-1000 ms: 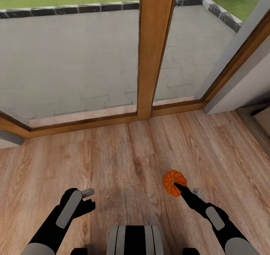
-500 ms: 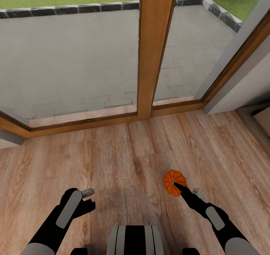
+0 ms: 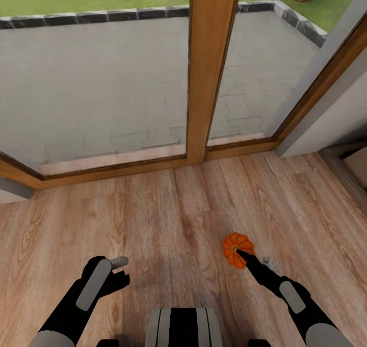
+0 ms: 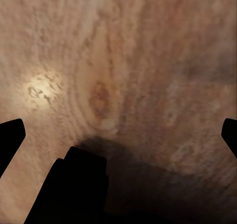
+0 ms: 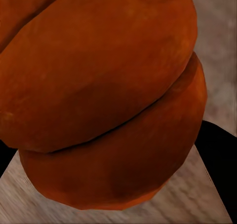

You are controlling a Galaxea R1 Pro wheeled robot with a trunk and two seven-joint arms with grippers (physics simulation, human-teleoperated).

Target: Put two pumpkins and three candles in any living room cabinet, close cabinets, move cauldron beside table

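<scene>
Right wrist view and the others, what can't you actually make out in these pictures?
- Bright-orange ribbed pumpkin: right wrist view, too close; edges crop it.
- Right gripper: head view, fingertips against the pumpkin; grasp cannot be confirmed.
- Left gripper: head view, too small to read the finger gap; left wrist view, dark tips cut by both side edges.
- Brown box-like object: head view, right edge crops it.

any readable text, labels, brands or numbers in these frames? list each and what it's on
None. No text, label, brand or number can be read in any view.
The pumpkin at the right gripper: plain orange skin, no marking.
The left gripper and both arms: black and grey, unmarked.
The wood floor, the window frame and the paving outside: no signs.
</scene>
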